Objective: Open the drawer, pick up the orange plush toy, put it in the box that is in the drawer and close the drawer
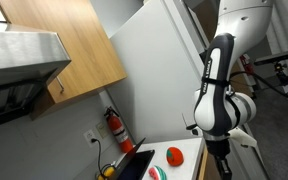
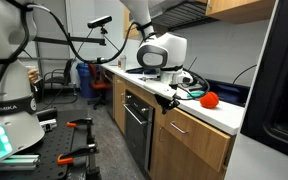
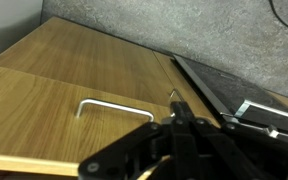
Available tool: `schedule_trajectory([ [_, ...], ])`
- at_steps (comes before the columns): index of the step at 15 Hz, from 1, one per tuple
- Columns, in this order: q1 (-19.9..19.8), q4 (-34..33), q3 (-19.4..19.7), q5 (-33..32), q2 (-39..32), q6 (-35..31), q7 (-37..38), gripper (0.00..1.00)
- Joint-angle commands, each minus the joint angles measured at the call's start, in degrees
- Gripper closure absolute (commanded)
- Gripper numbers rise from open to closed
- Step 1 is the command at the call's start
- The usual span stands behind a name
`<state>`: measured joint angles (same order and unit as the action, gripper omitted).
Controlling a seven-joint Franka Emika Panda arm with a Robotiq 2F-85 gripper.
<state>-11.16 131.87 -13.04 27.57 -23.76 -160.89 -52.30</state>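
Lying untouched, one orange plush toy (image 2: 210, 99) (countertop)

The gripper (image 2: 173, 98) hangs before the cabinet front, just below the counter (image 2: 230, 110) edge. The plush toy (image 2: 210, 99) sits on the counter, near the gripper, above and behind it. The drawer (image 2: 199, 133) lies slightly open under the counter, beside the gripper. In the wrist view its handle (image 3: 114, 105) lies on the drawer front, just beside the gripper. An extinguisher (image 1: 115, 128) stands at the wall beyond the toy.
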Motion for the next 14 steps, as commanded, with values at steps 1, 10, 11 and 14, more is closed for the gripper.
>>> schedule_trajectory([
  [1, -4.8, -2.0, -5.3, 3.0, -3.7, -5.3, -1.8, 1.00],
  [10, -12.1, -4.4, -12.1, 6.1, -8.5, -13.6, -1.6, 1.00],
  [11, -12.2, -4.3, -12.0, 5.8, -8.9, -14.0, -1.6, 1.00],
  [14, -12.3, -4.3, -11.6, 5.1, -10.4, -14.6, -1.4, 1.00],
])
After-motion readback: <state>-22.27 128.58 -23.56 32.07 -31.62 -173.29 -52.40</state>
